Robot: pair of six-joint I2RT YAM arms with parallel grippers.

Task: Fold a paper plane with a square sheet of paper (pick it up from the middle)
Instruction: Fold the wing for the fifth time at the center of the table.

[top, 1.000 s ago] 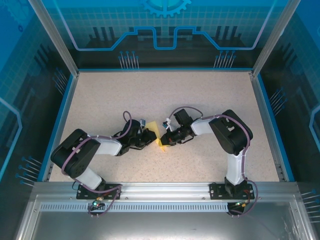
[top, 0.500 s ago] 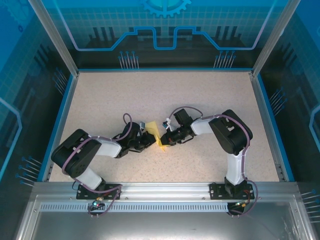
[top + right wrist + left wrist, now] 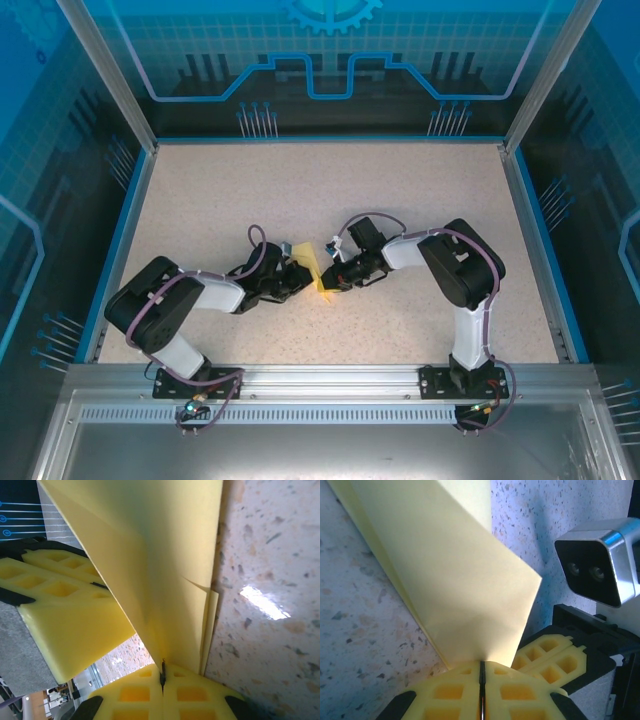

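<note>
The square sheet of paper [image 3: 319, 271] is pale yellow and folded into stacked layers, held just above the middle of the table. My left gripper [image 3: 306, 272] comes in from the left and is shut on one edge of the paper [image 3: 455, 580]; the flap rises straight out of the closed left gripper [image 3: 481, 666]. My right gripper [image 3: 331, 278] comes in from the right, and this right gripper [image 3: 162, 672] is shut on a crease of the layered paper [image 3: 165, 570]. The two grippers nearly touch. I cannot tell whether the folds form the paper plane's pointed shape.
The speckled table [image 3: 330, 190] is bare around the arms, bounded by a blue rim [image 3: 325, 139] and glass walls. The right wrist's camera housing [image 3: 600, 567] hangs close beside the left gripper. The left gripper's yellow finger [image 3: 65, 605] crowds the right wrist view.
The left arm has crept very slightly; both grippers stay pinched on the paper at the same spot.
</note>
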